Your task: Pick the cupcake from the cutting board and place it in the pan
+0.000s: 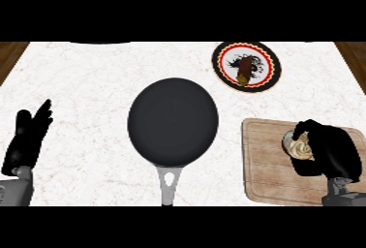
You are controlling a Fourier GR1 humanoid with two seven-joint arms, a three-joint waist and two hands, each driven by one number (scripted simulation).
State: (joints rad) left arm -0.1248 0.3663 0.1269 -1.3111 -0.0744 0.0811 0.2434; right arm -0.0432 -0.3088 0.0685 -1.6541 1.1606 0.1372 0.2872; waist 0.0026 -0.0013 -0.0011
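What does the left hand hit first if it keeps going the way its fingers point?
Probably nothing. The left hand is open at the left edge, fingers pointing up-view and slightly right over bare counter. That line passes left of the pan; height is unclear.

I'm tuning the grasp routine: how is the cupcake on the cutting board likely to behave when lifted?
The cupcake looks small with swirled pale frosting, so it is probably light and easily squashed on top. The right hand curls round its side, which likely spares the frosting. It could tip if set on the pan at an angle.
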